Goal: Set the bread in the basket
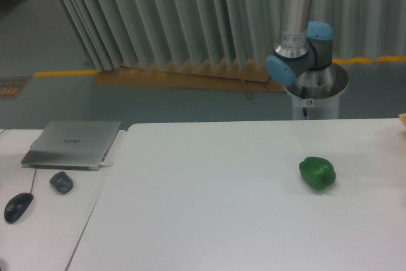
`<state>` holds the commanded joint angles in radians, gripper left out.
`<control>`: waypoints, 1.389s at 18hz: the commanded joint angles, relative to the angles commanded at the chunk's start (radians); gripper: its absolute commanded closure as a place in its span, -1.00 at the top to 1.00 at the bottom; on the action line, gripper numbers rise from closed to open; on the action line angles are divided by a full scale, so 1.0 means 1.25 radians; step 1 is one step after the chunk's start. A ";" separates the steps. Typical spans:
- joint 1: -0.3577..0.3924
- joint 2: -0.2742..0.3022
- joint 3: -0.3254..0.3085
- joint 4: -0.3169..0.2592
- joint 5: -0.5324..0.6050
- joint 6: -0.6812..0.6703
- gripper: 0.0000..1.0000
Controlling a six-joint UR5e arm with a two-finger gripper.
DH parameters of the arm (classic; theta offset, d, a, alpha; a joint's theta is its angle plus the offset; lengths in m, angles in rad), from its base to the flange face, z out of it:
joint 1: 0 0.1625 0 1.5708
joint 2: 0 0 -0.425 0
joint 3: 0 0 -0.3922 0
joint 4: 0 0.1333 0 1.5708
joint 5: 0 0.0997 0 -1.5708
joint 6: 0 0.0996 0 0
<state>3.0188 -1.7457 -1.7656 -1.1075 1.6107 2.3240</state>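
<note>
Only the arm's base and lower links (304,49) are seen, behind the far edge of the tabletop (222,220); the tool is out of frame, so whether its fingers are apart or together cannot be told. The bread is not clearly visible either: a small tan sliver (402,118) is cut by the right edge of the frame, up and right of the green pepper (317,172), and it cannot be told whether this is the bread or the basket. No basket is otherwise made out.

The step in hand is judged to be the reach toward the bread, not yet a grasp. For a good pick, the bread should be approached from above, fingers spread across its short side, then lifted straight up before being carried over.

The pepper is the likeliest obstacle, lying alone on the tabletop; it should be passed high and not nudged. Well left of the pepper, on a separate desk (44,226), a closed laptop (73,144), a dark lump (61,182) and a mouse (18,206) are kept clear of the work.
</note>
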 joint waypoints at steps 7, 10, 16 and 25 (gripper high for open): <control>-0.080 -0.001 0.037 0.002 0.102 -0.067 1.00; -0.115 0.000 0.069 0.001 0.095 -0.125 1.00; -0.147 -0.001 0.107 -0.002 0.014 -0.218 1.00; -0.150 -0.006 0.095 -0.083 -0.029 -0.254 1.00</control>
<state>2.8317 -1.7534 -1.6474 -1.2119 1.5739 2.0064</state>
